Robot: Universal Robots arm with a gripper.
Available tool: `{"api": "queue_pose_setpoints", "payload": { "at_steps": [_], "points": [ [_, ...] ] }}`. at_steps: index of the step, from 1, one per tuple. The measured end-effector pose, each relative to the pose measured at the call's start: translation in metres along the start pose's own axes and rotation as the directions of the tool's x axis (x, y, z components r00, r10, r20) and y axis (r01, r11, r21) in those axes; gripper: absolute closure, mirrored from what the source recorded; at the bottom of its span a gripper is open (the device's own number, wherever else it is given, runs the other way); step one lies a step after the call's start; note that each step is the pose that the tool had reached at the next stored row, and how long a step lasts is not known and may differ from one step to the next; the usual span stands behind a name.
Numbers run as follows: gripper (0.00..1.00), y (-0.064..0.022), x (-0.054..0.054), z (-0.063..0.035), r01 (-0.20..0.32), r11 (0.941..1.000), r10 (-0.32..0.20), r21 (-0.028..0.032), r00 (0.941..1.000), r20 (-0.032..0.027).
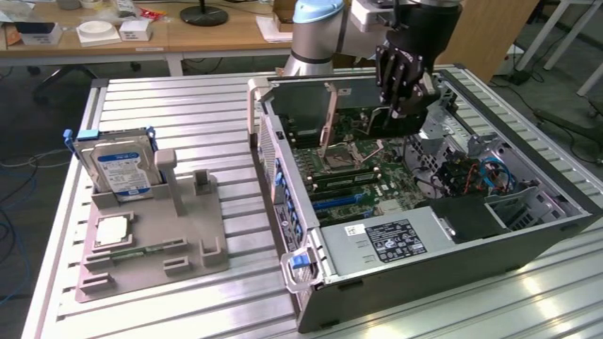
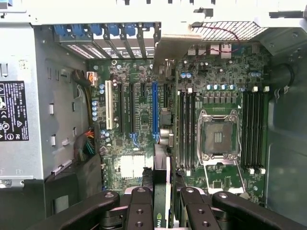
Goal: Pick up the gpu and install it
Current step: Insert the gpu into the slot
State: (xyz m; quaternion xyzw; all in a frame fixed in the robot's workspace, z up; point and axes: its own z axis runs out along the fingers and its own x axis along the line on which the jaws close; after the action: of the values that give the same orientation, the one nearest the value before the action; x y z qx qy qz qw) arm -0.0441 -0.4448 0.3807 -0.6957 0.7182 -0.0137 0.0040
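The gpu [image 1: 394,124] is in the hand [image 1: 402,106]. It is not lying on the tabletop [image 1: 188,113]. It is up over the open computer case [image 1: 452,261], above the green board [image 1: 354,169] inside. In the exterior view it looks like a dark flat card hanging under the hand, at the far end of the case.

In the wrist view the gpu [image 2: 162,167] is seen from its thin edge. It is a narrow dark strip with a bit of green on it. It sits right between the two sides of the hand [image 2: 165,199]. The long blue slot [image 2: 154,110] on the green board [image 2: 139,120] lies almost in a line with the thin edge of the card. I cannot tell if the card touches the board or the slot.

The hand is squeezed onto the gpu. It is not wide open and not closed all the way, because the card is in the gap. The black fingers [image 2: 139,206] press on the card from both flat sides. The hand touches nothing else that I can see.

The arm [image 1: 315,28] comes from behind the case and reaches over its back wall. The hand points down into the case. It is almost fully straight.

On the tabletop, toward the exterior view's left, a grey tray [image 1: 188,247] holds a hard drive [image 1: 118,169] standing up. It is well apart from the hand.
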Motion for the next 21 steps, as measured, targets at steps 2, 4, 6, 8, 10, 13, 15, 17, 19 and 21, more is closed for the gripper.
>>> {"api": "queue_pose_setpoints", "payload": {
  "at_steps": [2, 4, 6, 8, 10, 13, 15, 17, 19, 21],
  "points": [
    [0.73, 0.0, 0.0, 0.0009, 0.0, 1.0, 0.0, -0.0001, 1.0, -0.0001],
    [0.73, 0.0001, 0.0, 0.0021, 0.0, 1.0, 0.0, 0.0, 1.0, 0.0001],
    [0.73, 0.0005, 0.0, 0.0037, 0.0, 1.0, 0.0, 0.0, 1.0, 0.0004],
    [0.73, 0.0008, 0.0, 0.0048, 0.001, 1.0, -0.001, -0.0001, 1.0, 0.0005],
    [0.73, 0.0016, 0.0, 0.006, 0.001, 1.0, -0.001, -0.0001, 1.0, 0.0011],
    [0.73, 0.003, 0.0, 0.0077, 0.001, 1.0, -0.001, -0.0001, 1.0, 0.0016],
    [0.73, 0.0041, 0.0, 0.0087, 0.001, 1.0, -0.001, 0.0, 1.0, 0.0018],
    [0.73, 0.0057, 0.0, 0.0096, 0.002, 1.0, -0.002, -0.0001, 1.0, 0.0018],
    [0.73, 0.0074, 0.0, 0.0105, 0.002, 1.0, -0.002, -0.0001, 1.0, 0.0017],
    [0.73, 0.0085, 0.0, 0.0115, 0.002, 1.0, -0.002, -0.0001, 1.0, 0.0017]
  ]
}}
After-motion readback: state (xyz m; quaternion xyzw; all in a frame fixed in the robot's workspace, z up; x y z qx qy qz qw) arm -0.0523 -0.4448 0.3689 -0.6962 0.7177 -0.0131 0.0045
